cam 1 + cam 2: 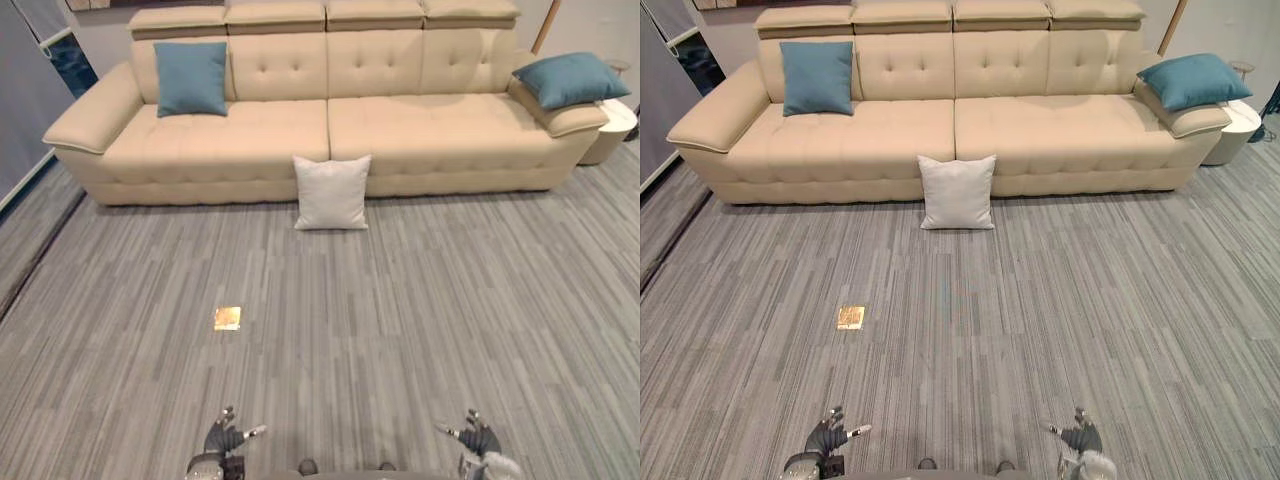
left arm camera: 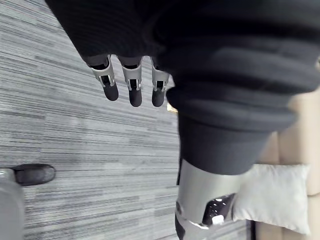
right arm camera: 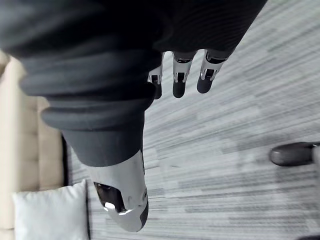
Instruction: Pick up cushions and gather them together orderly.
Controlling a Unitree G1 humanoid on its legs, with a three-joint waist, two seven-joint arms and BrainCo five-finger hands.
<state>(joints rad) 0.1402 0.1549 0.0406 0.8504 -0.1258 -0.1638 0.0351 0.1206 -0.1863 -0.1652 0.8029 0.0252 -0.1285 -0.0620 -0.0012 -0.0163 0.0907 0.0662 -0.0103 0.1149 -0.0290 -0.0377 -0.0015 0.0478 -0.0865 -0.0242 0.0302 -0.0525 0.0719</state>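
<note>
A white cushion (image 1: 332, 192) stands on the floor, leaning against the front of the beige sofa (image 1: 330, 130). A teal cushion (image 1: 191, 78) leans on the sofa's backrest at the left end. Another teal cushion (image 1: 570, 79) rests on the sofa's right armrest. My left hand (image 1: 226, 437) and right hand (image 1: 474, 435) hang low at the near edge of the head views, far from the cushions. Both hands have relaxed, straight fingers (image 2: 135, 87) and hold nothing; the right hand's fingers (image 3: 180, 80) point at bare carpet. The white cushion (image 2: 272, 197) also appears past the left thumb.
Grey striped carpet (image 1: 400, 320) stretches between me and the sofa. A small yellowish square (image 1: 228, 318) lies on the floor to the left. A round pale side table (image 1: 615, 125) stands beyond the sofa's right end. A dark panel (image 1: 25, 100) runs along the left.
</note>
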